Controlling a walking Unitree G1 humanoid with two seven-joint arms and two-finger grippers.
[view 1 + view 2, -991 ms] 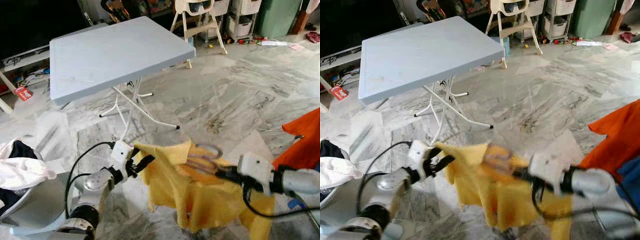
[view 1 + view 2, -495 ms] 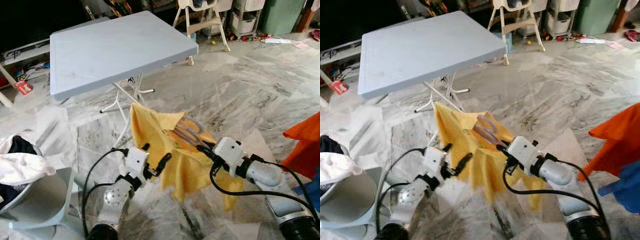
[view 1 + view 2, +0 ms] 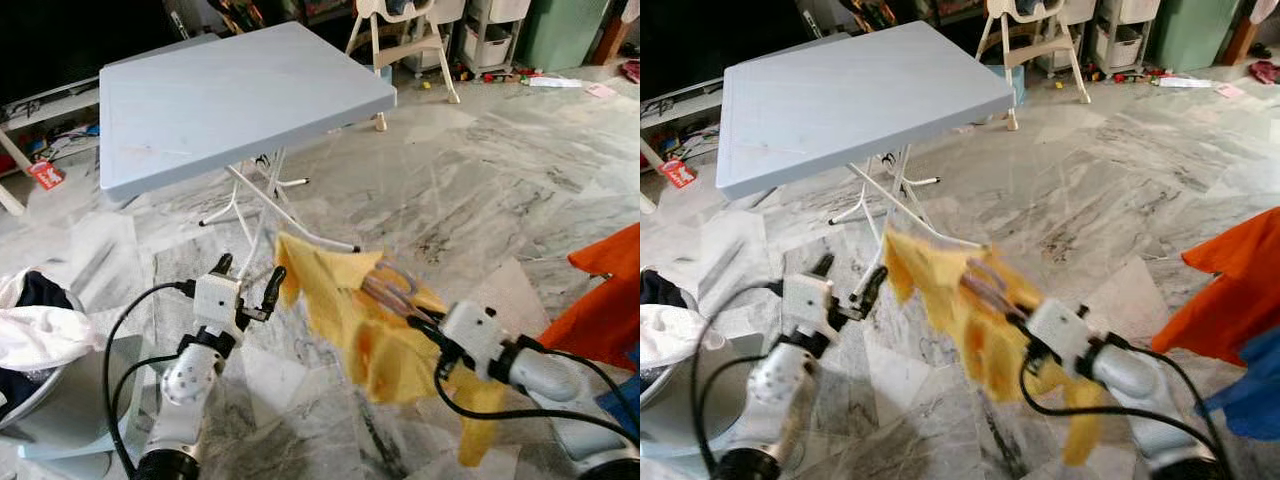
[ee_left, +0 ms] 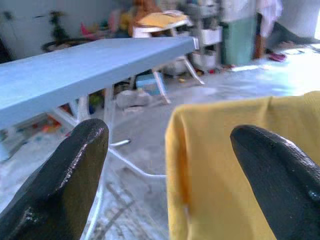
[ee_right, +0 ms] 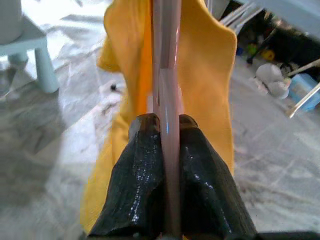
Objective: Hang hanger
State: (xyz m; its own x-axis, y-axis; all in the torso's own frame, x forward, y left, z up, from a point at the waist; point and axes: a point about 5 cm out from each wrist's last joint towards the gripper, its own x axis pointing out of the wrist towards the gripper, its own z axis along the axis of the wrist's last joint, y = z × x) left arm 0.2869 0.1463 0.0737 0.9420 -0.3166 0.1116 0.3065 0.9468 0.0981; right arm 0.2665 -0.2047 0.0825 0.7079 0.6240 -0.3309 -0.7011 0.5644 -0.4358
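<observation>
While the right pincer [image 3: 418, 322] pinches a pink hanger [image 3: 392, 290] draped with a yellow cloth [image 3: 370, 340], the garment hangs in mid-air above the marble floor [image 3: 500, 190], in front of the robot. The right wrist view shows the two black fingers [image 5: 145, 185] pressed tight on either side of the hanger's thin pink bar [image 5: 167, 100], the cloth [image 5: 210, 75] spreading beyond the fingertips and falling below them. To the robot's left, the left pincer [image 3: 247, 284] stands spread, its fingers pointing forward and holding nothing; the cloth's near corner lies just beside its right finger, and the left wrist view shows the yellow edge [image 4: 225, 165] between the two open fingers [image 4: 70, 175] without touching either. Behind them stands a grey folding table [image 3: 230, 100] on white legs. An orange garment [image 3: 610, 290] hangs at the right edge, and a basket of clothes [image 3: 40, 330] sits at far left.
</observation>
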